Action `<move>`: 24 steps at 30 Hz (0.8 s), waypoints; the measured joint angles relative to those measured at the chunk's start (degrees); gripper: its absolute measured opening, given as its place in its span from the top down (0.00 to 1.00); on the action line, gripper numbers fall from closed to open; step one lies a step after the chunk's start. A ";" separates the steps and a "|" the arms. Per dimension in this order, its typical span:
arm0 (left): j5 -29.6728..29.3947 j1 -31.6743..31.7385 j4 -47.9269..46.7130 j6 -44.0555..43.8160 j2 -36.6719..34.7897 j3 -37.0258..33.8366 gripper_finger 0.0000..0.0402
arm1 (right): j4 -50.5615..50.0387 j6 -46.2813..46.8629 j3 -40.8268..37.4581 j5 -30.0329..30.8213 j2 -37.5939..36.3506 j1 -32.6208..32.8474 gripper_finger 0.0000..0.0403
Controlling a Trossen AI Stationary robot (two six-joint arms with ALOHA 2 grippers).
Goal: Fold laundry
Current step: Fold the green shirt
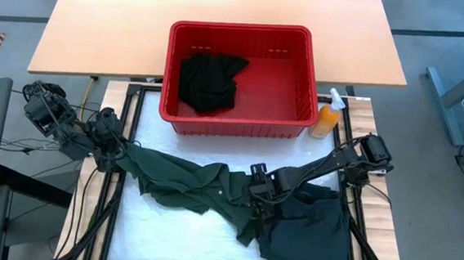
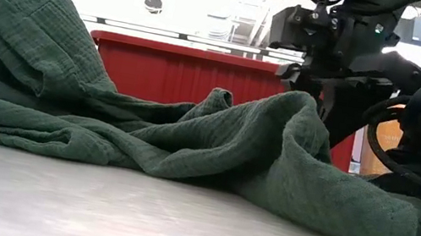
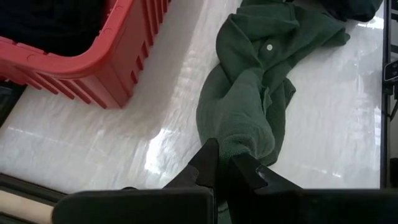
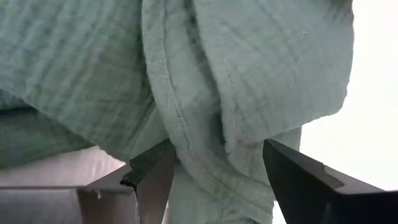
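A green buttoned shirt [image 1: 187, 180] lies strung out across the white table top, from the left edge to the middle. My left gripper [image 1: 120, 148] is shut on its left end, which is raised off the table. My right gripper [image 1: 256, 193] points down over the shirt's right part, open, with a hemmed fold [image 4: 205, 124] between its fingers. A dark teal garment [image 1: 307, 229] lies crumpled at the near right, partly under the right arm. A black garment [image 1: 211, 79] lies in the red basket [image 1: 171, 68]. My left gripper pinches the shirt's bunched left end [image 3: 245, 146] between its two fingers, several layers gathered together. The fingers [image 3: 208, 158] slant down from the table's left side. That end is lifted, and the cloth runs down from it, twisted, onto the table toward the right. My right gripper has its open fingers [image 4: 155, 171] on either side of the hemmed fold; whether they touch the cloth, I cannot tell.
The red basket stands at the far middle of the table. An orange spray bottle [image 1: 327, 119] stands by its right corner. Bare white table top [image 1: 167, 236] lies at the near left. Cables and arm frames run along both sides.
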 joint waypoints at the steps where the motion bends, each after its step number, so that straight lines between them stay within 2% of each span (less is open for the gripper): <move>1: -0.01 0.01 0.00 0.00 0.00 0.00 1.00 | 0.02 0.41 0.00 -0.11 0.00 -0.12 0.33; 7: -0.02 0.00 0.00 0.37 -0.02 0.00 1.00 | 0.62 4.31 0.00 0.17 2.15 -1.28 0.33; 11: -0.02 0.01 0.00 0.80 -0.02 0.00 1.00 | 0.36 7.08 0.00 0.08 3.88 -1.82 0.39; 14: 0.00 0.02 0.54 1.08 -0.02 0.00 1.00 | -0.19 10.00 0.00 0.13 4.11 -1.68 0.49; 21: -0.02 0.00 1.05 2.26 -0.02 0.00 1.00 | -0.10 14.89 0.12 0.16 3.56 -1.74 0.81; 24: -0.02 0.00 1.03 2.38 -0.02 0.00 1.00 | -1.19 14.89 1.34 0.13 3.43 -1.71 0.92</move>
